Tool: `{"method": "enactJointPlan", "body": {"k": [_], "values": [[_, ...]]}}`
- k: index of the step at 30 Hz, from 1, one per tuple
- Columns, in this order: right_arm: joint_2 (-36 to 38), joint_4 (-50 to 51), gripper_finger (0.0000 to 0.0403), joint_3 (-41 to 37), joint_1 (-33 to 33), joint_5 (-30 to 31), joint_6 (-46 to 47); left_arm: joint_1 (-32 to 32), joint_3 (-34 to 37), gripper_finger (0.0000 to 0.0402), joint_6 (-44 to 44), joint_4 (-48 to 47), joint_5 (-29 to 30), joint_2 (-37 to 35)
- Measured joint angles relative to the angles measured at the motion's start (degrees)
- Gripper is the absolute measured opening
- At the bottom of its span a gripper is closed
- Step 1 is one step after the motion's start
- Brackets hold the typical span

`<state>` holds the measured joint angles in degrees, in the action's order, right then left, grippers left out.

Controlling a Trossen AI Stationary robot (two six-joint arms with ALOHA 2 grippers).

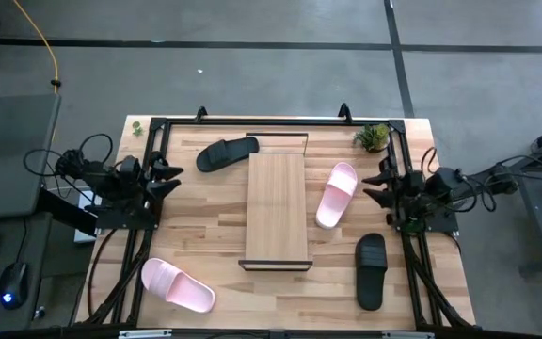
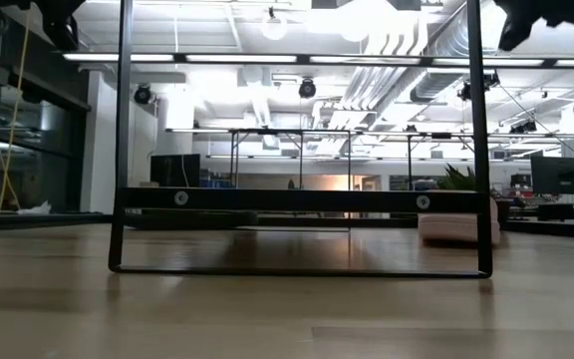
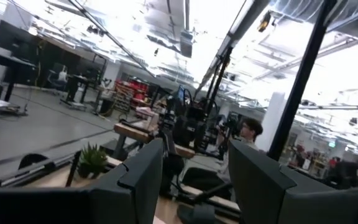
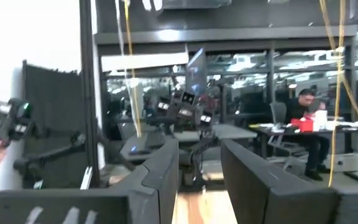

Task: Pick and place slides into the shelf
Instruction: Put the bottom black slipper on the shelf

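Both my pincers, left point(image 1: 174, 179) at 9 o'clock and right point(image 1: 370, 184) at 3, wait apart and empty, because the four slides point(image 1: 337, 194) lie scattered around the shelf point(image 1: 277, 207) at centre.

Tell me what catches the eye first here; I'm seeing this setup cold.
The light-wood shelf lies mid-table with four slides scattered round it: black slides at far left and near right, pink slides beside its right edge and near left. Both grippers wait open at the table's sides.
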<state>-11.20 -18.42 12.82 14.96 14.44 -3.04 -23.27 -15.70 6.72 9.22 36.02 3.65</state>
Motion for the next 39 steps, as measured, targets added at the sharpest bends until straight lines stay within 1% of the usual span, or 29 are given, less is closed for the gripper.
{"method": "enactJointPlan", "body": {"k": [3, 7, 11, 17, 21, 25, 28, 33, 39], "values": [[0.0, 3.4, 0.0113, 2.9, 0.0, 0.0, 1.7, 0.0, -0.8, 0.0168, 1.3, -2.3, 0.1, 0.9], [0.0, 8.9, 0.0113, 6.9, 0.0, 0.0, 3.0, 0.0, -1.8, 0.0168, 1.5, -2.2, 2.5, 3.0], [-0.1, 10.5, 0.0113, 9.0, 0.0, 0.4, 3.0, 0.0, -4.1, 0.0168, 2.1, -2.2, 2.6, 5.9], [-0.1, 11.6, 0.0113, 11.0, 0.0, 3.5, 2.0, 0.0, -8.2, 0.0168, 2.7, -3.4, 2.4, 12.7], [-0.1, 13.6, 0.0113, 13.3, 0.0, 3.7, 1.1, 0.0, -11.2, 0.0168, 2.4, -3.3, 3.1, 17.9], [-0.1, 13.7, 0.0113, 16.9, 0.0, 4.0, 0.3, 0.0, -14.4, 0.0168, -0.5, -3.3, 3.1, 22.8], [-0.3, 16.7, 0.0113, 19.8, 0.0, 4.0, 1.2, 0.0, -16.2, 0.0168, -0.9, -3.3, 3.1, 26.0], [-3.7, 22.5, 0.0113, 25.3, 0.0, 4.4, 3.5, 0.0, -18.1, 0.0168, -0.9, -3.3, 3.1, 30.1], [-12.0, 27.5, 0.0113, 34.2, 0.0, 3.4, 4.2, 0.0, -18.5, 0.0168, -1.4, -2.6, 3.0, 31.4]]}}
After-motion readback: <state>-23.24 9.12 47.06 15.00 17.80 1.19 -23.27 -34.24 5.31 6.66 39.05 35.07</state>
